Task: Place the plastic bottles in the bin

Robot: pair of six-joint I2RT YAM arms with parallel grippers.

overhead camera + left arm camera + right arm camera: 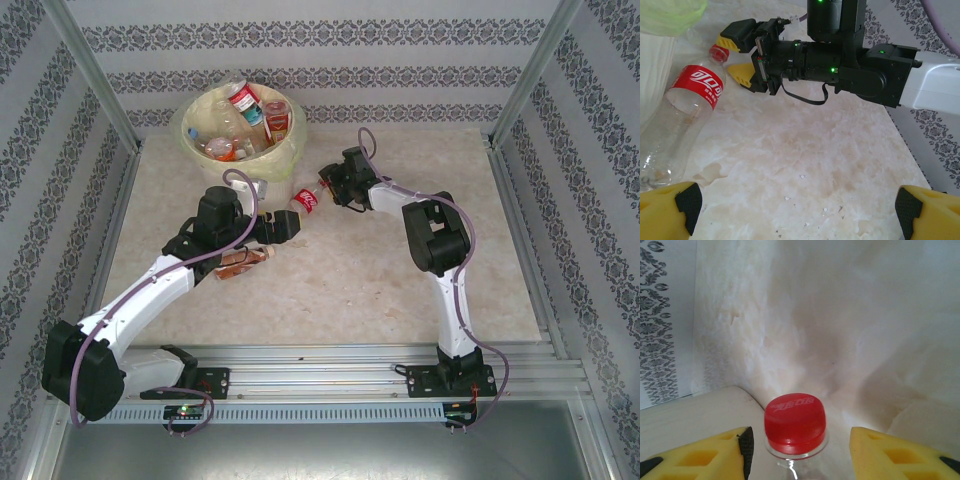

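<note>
1. Progress: several plastic bottles (pixel 243 100) already sit in the bin (pixel 181 135); they overlap too much to count.
2. Left to do: 2 are visible on the counter (pixel 400 300). The red-label bottle (pixel 308 198) lies on its side just beside the foot of the bin. The brown-label bottle (pixel 243 262) lies partly under the left arm.
3. Right claw (pixel 327 187): released. Its jaws stand either side of the red cap (pixel 795 419), with a gap showing on both sides, so nothing is gripped yet. Judged step: taking the red-label bottle by the neck.
4. Left claw (pixel 287 226): released, spread wide and empty, near the base end of the same bottle.
5. Edges: the bin sits in the far left corner, close to the back wall and the left frame post (pixel 90 70). The red-label bottle is tucked near the bin wall, leaving little room on that side.
6. Open room: the counter's middle and right stretch are bare, good for swinging out.
7. Risk, as judged: both claws crowd 1 bottle; the lift must clear the rim without clipping the left arm.
</note>
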